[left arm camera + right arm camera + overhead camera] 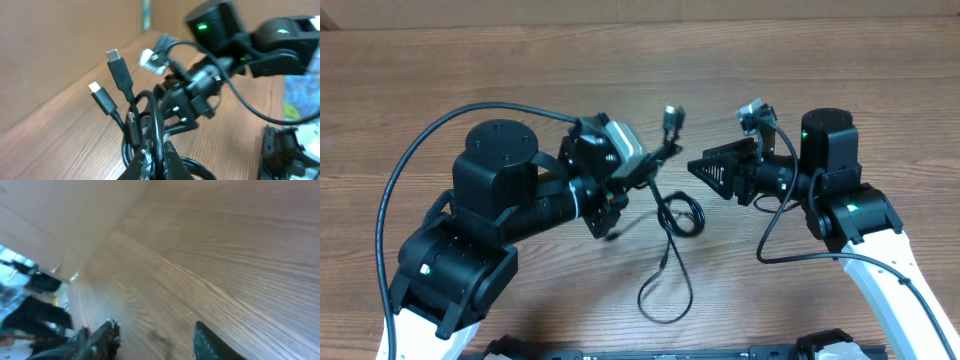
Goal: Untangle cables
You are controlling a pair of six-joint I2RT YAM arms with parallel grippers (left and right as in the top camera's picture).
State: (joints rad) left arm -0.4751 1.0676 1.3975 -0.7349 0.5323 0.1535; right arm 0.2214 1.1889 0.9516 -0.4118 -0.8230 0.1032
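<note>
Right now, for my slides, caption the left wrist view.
Left gripper pinches the tangled cables, two plug ends pointing up, right arm beyond.

One left gripper [665, 152] and one right gripper [705, 168], two in all; one tangle of cables [682, 218]; three plug ends [119, 62] showing; one wooden table [470, 60].

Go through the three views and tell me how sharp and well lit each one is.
Overhead: mostly sharp and evenly lit, with soft shadows on the table, and the cables are easy to trace. Left wrist: the plug ends are fairly crisp, the right arm behind them soft. Right wrist: blurred throughout, the table's grain streaked, the right gripper smeared at the bottom edge.
</note>
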